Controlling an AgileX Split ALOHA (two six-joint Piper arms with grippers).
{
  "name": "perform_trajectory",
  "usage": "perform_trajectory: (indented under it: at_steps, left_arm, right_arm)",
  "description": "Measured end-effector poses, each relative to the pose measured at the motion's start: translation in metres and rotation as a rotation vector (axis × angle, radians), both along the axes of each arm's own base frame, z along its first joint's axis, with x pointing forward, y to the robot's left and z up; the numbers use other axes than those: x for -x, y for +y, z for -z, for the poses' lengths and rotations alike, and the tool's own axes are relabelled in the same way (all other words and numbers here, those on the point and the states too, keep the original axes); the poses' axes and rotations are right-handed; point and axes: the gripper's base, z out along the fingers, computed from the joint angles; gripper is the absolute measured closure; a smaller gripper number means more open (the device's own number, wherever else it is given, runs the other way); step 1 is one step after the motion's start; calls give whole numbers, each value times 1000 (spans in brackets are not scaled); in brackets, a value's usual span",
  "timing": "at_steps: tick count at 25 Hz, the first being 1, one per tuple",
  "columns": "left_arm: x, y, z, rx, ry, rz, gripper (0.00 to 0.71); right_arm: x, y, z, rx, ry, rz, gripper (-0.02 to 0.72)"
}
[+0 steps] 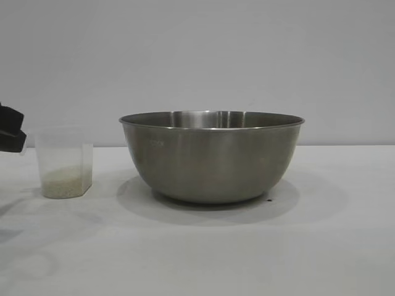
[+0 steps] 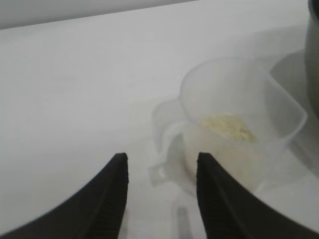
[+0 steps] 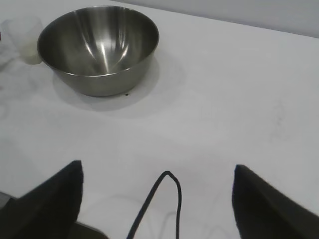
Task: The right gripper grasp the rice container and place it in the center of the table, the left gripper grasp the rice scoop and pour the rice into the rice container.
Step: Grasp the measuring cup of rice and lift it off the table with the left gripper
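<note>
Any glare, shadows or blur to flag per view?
Exterior view: bowl casts a soft wide shadow on the table. Right wrist view: bright streak of glare inside the bowl. Left wrist view: plastic cup soft and washed out, near jaws blurred.

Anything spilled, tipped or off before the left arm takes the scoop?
Nothing stands out. The rice scoop stands upright with rice inside, beside the empty rice container; no grains on the table. Only a tiny dark speck by the container's base.

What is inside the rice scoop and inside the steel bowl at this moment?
The rice scoop holds a shallow heap of rice at its bottom. The rice container shows bare steel inside from the right wrist view; its near inner wall is hidden behind the rim.
</note>
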Motion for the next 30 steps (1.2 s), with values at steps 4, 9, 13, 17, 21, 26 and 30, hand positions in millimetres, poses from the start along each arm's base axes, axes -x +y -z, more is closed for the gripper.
perform_trajectory:
  at_steps: [4,9,13,17,21,26,30]
  left_arm:
    - [-5,-2,5,-3,8,-2,386]
    - [-13,-2,9,0,6,-30,507]
    - [-19,-3,10,3,-3,-45,497]
    - [-24,-5,12,5,-9,-49,497]
    - [-29,-6,14,7,-13,-49,497]
    - [-33,-9,20,-5,-4,-28,497]
    - [-39,-12,21,-34,-21,-13,497]
  right_arm:
    - [0,0,0,-1,1,1,134]
    - [0,0,0,-1,1,1,134]
    - [0,0,0,-3,1,2,134]
    - [0,0,0,-3,1,2,134]
    - [0,0,0,-3,1,2,134]
    - [0,0,0,-3,1,2,134]
    - [0,0,0,-3,1,2,134]
